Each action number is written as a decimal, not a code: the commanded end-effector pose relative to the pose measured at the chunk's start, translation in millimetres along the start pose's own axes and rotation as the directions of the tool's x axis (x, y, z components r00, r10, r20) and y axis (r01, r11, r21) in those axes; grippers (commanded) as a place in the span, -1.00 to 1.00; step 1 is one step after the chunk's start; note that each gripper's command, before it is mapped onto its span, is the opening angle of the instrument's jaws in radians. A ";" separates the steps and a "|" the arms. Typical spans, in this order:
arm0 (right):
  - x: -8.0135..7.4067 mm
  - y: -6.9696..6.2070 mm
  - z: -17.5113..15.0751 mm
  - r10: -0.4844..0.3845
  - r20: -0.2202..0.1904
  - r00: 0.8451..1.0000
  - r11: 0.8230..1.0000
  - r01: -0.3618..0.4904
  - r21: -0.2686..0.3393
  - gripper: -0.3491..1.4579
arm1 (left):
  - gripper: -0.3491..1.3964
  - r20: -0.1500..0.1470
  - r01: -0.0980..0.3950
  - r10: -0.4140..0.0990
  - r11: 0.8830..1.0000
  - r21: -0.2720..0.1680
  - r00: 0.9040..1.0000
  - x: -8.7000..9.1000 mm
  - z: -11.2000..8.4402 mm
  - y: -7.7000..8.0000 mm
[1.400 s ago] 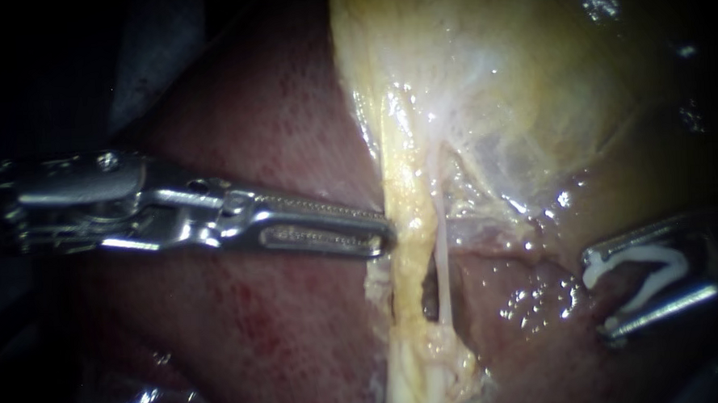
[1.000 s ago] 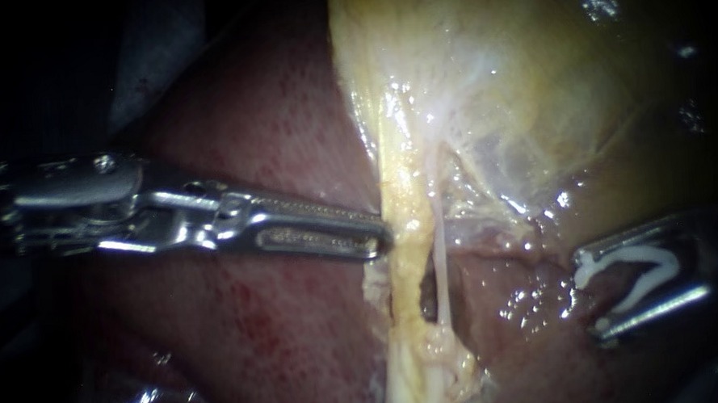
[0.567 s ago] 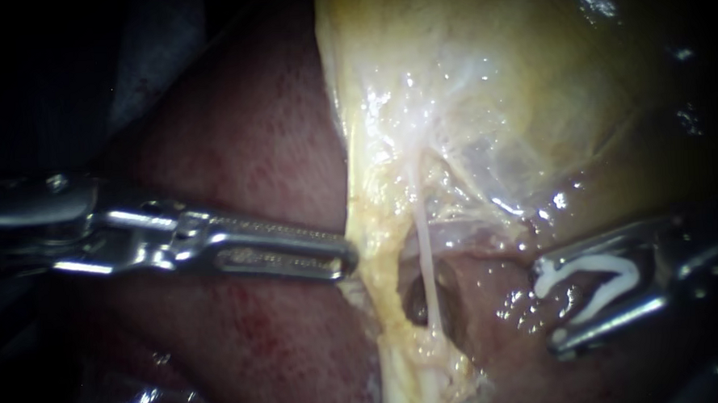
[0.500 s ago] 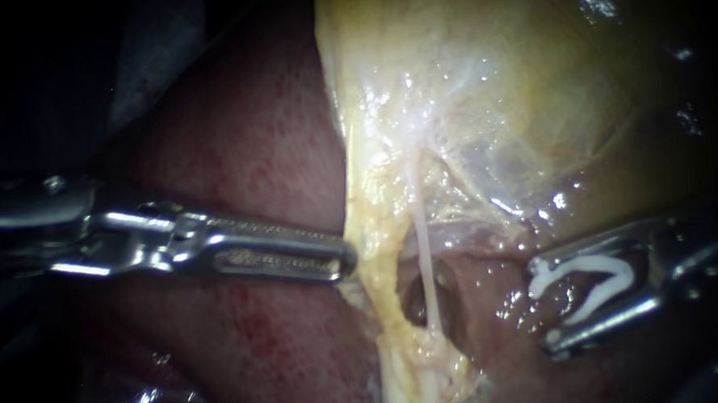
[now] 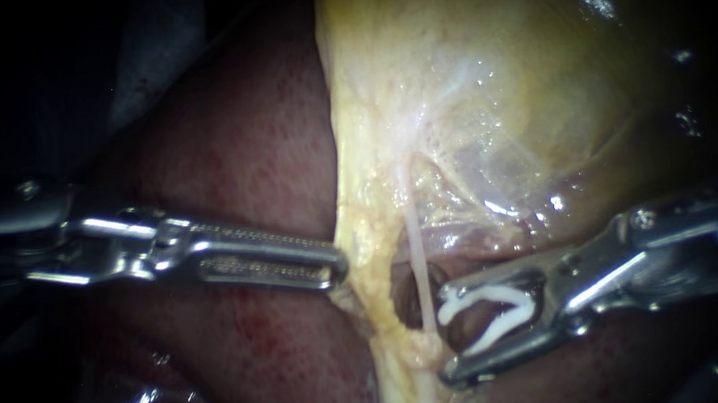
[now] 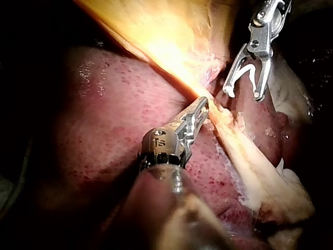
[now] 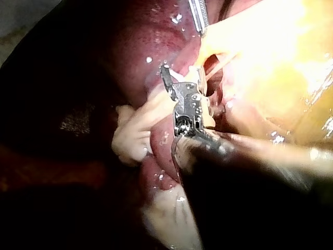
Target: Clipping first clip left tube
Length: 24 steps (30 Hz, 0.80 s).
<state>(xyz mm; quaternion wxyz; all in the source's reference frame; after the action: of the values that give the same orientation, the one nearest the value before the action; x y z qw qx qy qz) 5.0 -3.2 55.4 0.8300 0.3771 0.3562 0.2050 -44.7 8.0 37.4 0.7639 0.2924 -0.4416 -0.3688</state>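
Since the earlier frames, the right instrument [image 5: 450,333] has been advancing with its white clip [image 5: 492,297]. The left instrument [image 5: 338,267] has been drawing the yellow band [image 5: 361,242] away from it, widening the gap beside the thin pale tube [image 5: 414,247].

In the endoscope view, the left pincer is lying together, clamped on the band's edge. The right pincer is standing wide, carrying the clip with one leg against each half. The tube is lying just ahead of that pincer's mouth, not yet between the legs. I cannot be sure it is the task's left tube. Its long axis is running from the gallbladder [image 5: 491,74] across the pincer's line, roughly square to it.

In the left wrist view, the left instrument [image 6: 202,108] is gripping the band [image 6: 244,151], with the right instrument [image 6: 242,95] gaping just beyond its tip.

In the right wrist view, the right instrument [image 7: 182,78] is facing the strand; glare is hiding much.

To do this well, the traction should be holding steady. Both clip legs should be passing fully beyond the tube, square to it and clear of the liver [image 5: 235,150], before closing.
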 end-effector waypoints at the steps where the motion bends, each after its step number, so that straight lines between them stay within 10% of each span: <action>1: 0.0 0.2 0.3 0.000 -0.001 1.000 1.000 0.000 -0.003 -0.03 | -1.00 -0.001 0.001 -0.001 1.000 0.000 1.000 0.0 0.0 0.0; 24: -1.6 4.0 4.1 -0.019 0.017 1.000 1.000 0.018 0.003 -0.04 | -1.00 0.005 0.001 -0.001 1.000 0.004 1.000 0.0 -0.1 -1.0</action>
<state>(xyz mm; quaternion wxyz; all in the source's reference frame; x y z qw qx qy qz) 6.9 -3.7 61.2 0.8344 0.3768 0.3529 0.1930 -44.9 7.5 36.6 0.7622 0.2930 -0.4439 -0.3691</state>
